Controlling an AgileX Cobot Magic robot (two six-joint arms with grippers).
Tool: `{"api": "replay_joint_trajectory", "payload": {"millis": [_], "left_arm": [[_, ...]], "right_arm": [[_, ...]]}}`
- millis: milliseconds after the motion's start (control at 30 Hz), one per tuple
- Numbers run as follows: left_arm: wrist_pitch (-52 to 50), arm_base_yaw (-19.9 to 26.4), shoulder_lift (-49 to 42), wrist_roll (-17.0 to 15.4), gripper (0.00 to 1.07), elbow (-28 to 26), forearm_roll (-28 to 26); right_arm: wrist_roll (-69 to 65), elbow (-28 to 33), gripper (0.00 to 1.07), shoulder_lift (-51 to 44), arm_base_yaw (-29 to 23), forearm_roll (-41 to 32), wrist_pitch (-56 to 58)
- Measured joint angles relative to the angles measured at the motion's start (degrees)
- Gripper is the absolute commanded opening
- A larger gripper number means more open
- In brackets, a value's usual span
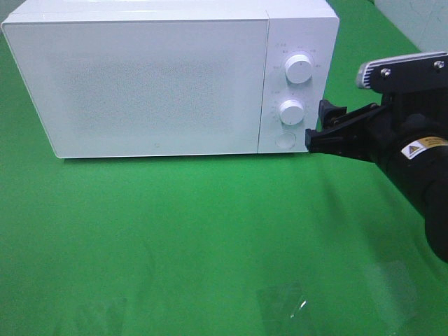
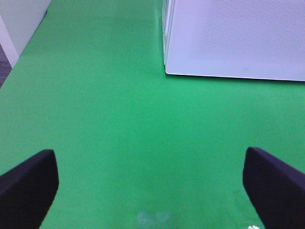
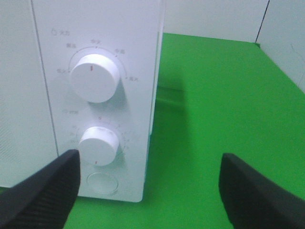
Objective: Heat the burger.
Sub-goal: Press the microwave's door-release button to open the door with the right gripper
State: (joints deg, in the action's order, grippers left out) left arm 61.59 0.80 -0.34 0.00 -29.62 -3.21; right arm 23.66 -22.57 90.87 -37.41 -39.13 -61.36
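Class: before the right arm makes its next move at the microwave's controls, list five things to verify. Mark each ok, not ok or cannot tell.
1. Door shut: ok.
2. Burger inside: cannot tell; the door is opaque and no view shows the burger.
3. Right gripper open and empty: ok.
4. Right gripper centred on the lower knob: not ok; one finger is beside the knob, the other is out past the side of the microwave.
5. Left gripper open, empty, apart from the microwave: ok.
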Motion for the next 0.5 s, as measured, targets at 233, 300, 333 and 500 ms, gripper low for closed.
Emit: {"api": "replay_joint_trajectory", "payload": {"millis": [233, 300, 333, 500], "left_arm": [[0.0, 0.0, 0.0, 0.0, 1.00, 0.0, 0.0], [0.0, 0.0, 0.0, 0.0, 1.00, 0.0, 0.0], [0.0, 0.0, 0.0, 0.0, 1.00, 0.0, 0.0], [0.0, 0.0, 0.0, 0.0, 1.00, 0.0, 0.0]], "right_arm": [[0.0, -0.1, 0.76, 3.4, -6.5, -5.8, -3.3], [0.1, -0.5, 0.76, 3.8, -7.6, -7.4, -3.6], [0.1, -0.5, 0.76, 3.8, -7.6, -7.4, -3.6], [0.1, -2.4, 0.76, 5.3, -8.2, -8.0, -3.8]]}}
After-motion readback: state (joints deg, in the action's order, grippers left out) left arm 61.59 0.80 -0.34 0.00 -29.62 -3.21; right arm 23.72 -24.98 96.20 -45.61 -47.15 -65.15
